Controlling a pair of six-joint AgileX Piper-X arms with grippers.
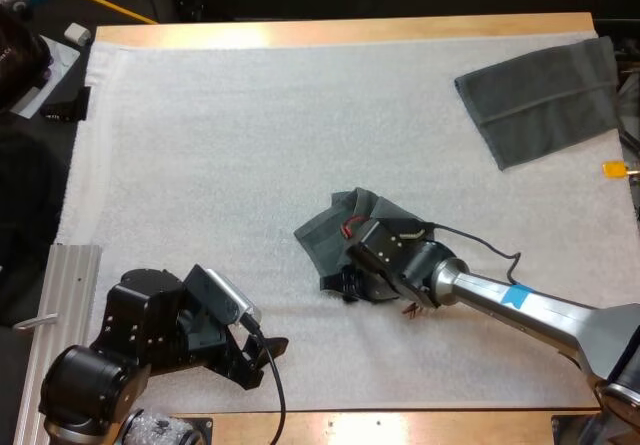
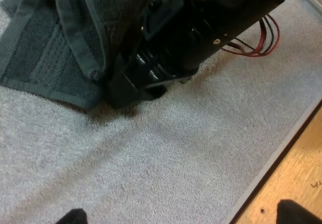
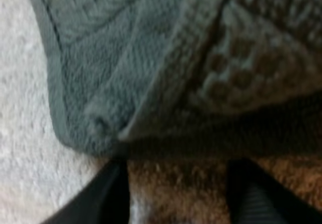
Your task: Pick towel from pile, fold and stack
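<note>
High view: the right arm (image 1: 520,300) stretches low over the mat (image 1: 250,135), with the right gripper (image 1: 345,283) at the near edge of the crumpled towel (image 1: 335,227). Left wrist view: the left gripper (image 2: 183,215) is spread wide (nothing in it) and faces that towel. Right wrist view: fingers (image 3: 111,196) apart, empty, towel edge just ahead.

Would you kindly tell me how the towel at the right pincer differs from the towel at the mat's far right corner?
The crumpled towel is bunched with raised folds; the corner towel lies flat and smooth. The crumpled towel sits in the middle of the mat, at the right pincer; the corner towel lies alone, nothing touching it. The corner towel covers more mat. Both are dark grey-green.
</note>
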